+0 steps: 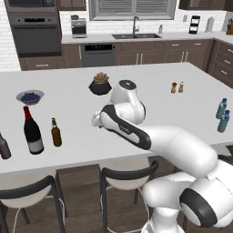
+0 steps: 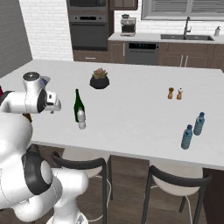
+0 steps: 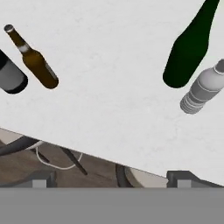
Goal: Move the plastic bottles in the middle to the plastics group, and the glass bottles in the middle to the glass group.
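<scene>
Your tool hangs with jaws apart, holding nothing, at the bottom of the hand view. The small clear greyish-white plastic water bottle stands on the white tabletop at right, just beside the slim dark green wine bottle. Both long axes are upright, so go up-right in frame.

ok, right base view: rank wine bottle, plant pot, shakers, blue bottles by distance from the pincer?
1. Slim dark green glass wine bottle, just right of the open pincer.
2. Black pot of succulent, behind, mid-counter.
3. Two small brown shakers, right of centre.
4. Two blue-tinted plastic water bottles, far right.
</scene>
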